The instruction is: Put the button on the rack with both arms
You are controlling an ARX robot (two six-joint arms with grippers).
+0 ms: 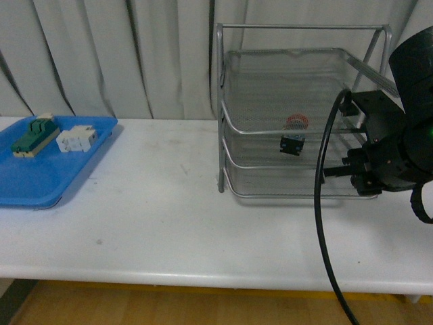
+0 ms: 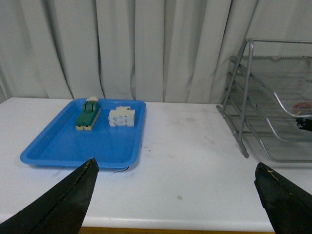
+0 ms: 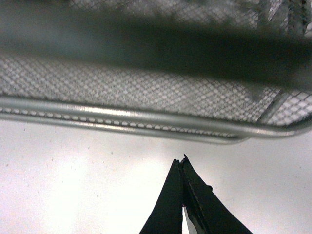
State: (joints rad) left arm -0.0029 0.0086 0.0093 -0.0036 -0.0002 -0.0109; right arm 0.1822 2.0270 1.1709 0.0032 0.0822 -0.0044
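We're looking at a robot test bench, a lab setup by all signs: a plain white table (image 1: 169, 223) backed by pale grey curtains (image 1: 101, 54) that close off the space. On it sit a blue plastic tray (image 1: 40, 169) of electrical parts and a wire-mesh rack (image 1: 298, 108), with a black robot arm (image 1: 399, 135) and its cable alongside.

Red-capped black button (image 1: 293, 135), silver mesh rack (image 1: 298, 112), blue tray (image 1: 40, 177), white table (image 1: 169, 217).
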